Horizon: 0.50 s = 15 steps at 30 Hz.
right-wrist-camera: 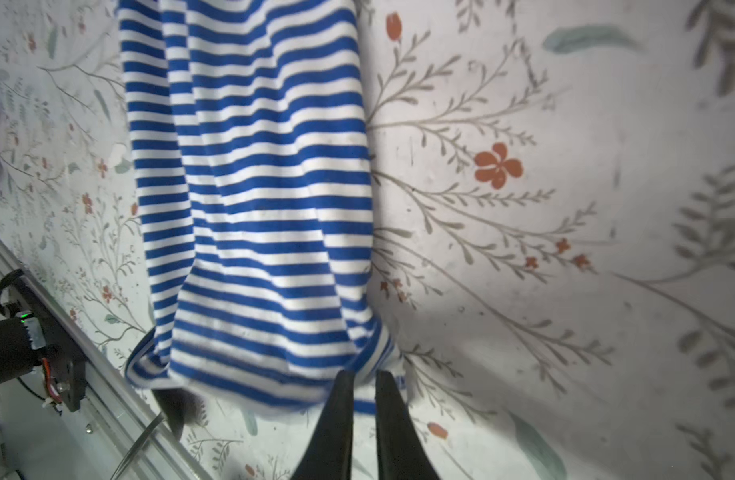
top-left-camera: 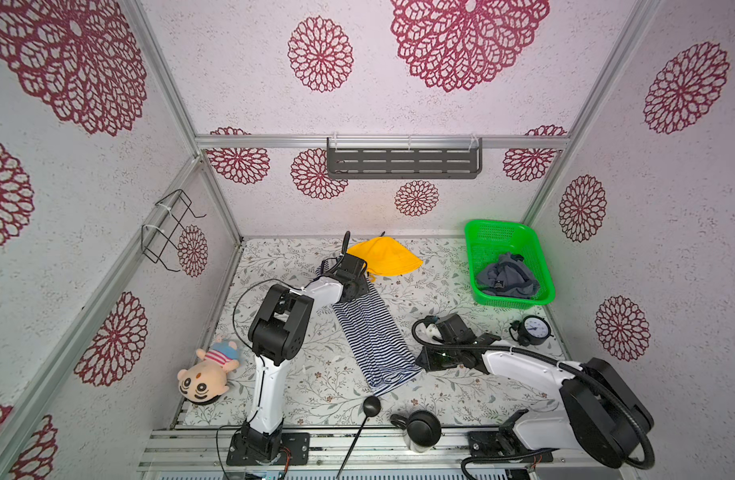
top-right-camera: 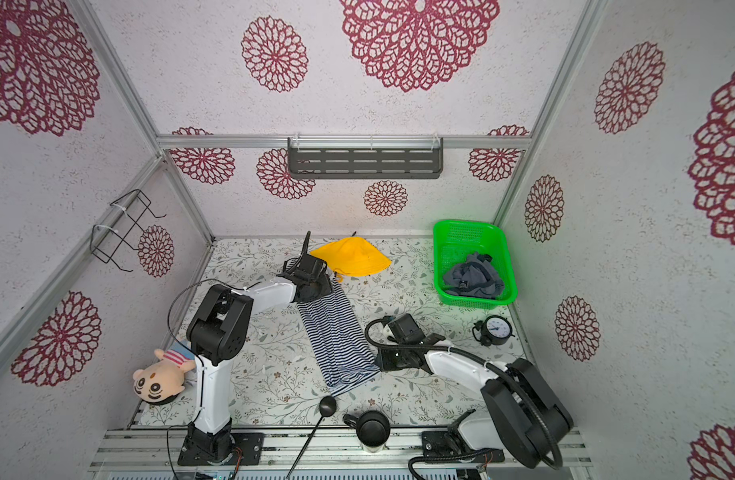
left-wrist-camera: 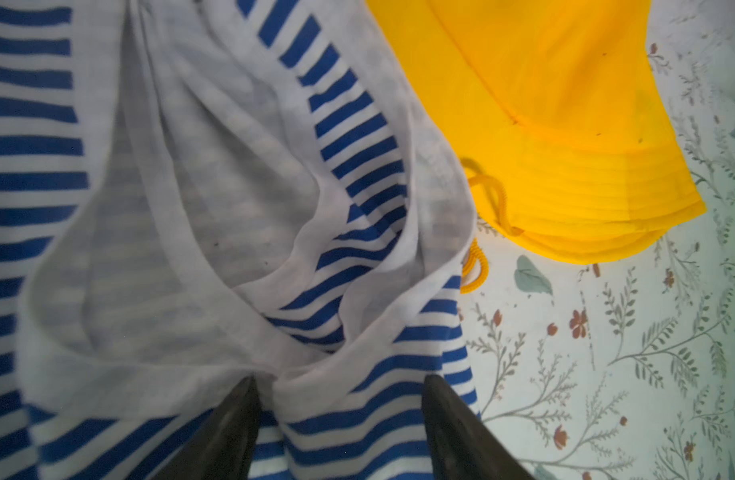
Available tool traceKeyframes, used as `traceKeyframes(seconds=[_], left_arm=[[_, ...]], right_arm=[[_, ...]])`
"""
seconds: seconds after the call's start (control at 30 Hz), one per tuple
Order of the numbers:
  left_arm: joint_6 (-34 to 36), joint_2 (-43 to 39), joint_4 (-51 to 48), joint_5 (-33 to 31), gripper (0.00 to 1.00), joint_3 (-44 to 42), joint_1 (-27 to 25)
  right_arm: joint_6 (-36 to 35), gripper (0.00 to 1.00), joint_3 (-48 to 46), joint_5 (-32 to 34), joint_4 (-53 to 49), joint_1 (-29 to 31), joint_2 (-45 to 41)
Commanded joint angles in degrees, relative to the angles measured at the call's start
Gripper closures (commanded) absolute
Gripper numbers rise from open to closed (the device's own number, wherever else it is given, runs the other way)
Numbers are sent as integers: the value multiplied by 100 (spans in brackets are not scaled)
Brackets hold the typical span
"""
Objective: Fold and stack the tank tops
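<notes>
Spanning the cell floor in both top views: floral-print worktop (top-left-camera: 315, 374).

Lying on it as a long narrow strip, running diagonally from far centre to near centre: striped tank top (top-left-camera: 370, 332), navy and white. Reading in both top views as one flat band. Showing the same striped tank top (left-wrist-camera: 357, 174) in the left wrist view as layered folds with white-bound neck and armhole edges at its far end. Showing it in the right wrist view as a hem end with lengthwise creases.

Standing at the far right corner, appearing in the top views only: green basket (top-left-camera: 494, 239).

Lying just beside the strip's far end, edges meeting in the left wrist view: yellow hat (top-left-camera: 388, 257).

Sitting crumpled inside the basket: slate blue-grey tank top (top-left-camera: 507, 276).

Lying at the near left, beside the left arm, in the top views only: plush doll (top-left-camera: 207, 374).

Standing near the right edge, well apart from the strip: alarm clock (top-left-camera: 532, 330).

Hanging over the strip's far end, jaws standing apart and straddling a white-edged fold, clamping nothing: left pincer (left-wrist-camera: 340, 382). Hiding largely under its own wrist in both top views.

Pinching the near hem corner, jaws nearly together on the cloth: right pincer (right-wrist-camera: 363, 374).

Curling out from under the striped edge beside the hat brim, resolving clearly only in the left wrist view: coiled yellow cord (left-wrist-camera: 476, 266).
</notes>
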Motion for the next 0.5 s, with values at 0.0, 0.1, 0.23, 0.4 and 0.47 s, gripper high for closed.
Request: traceKeyframes(seconds=[0.0, 0.1, 0.23, 0.4, 0.47], left_arm=[[252, 441, 195, 484, 34, 200, 22], [306, 535, 358, 607, 33, 361, 29], [529, 23, 253, 423, 27, 139, 38], [832, -1517, 254, 242, 4, -924, 13], [844, -2094, 108, 187, 0, -1256, -57]], right_arm=[[145, 83, 243, 317, -442, -57, -353], [193, 79, 205, 363, -437, -116, -379], [220, 72, 223, 385, -436, -138, -334], [174, 70, 311, 341, -397, -147, -123], [176, 70, 340, 290, -341, -130, 17]])
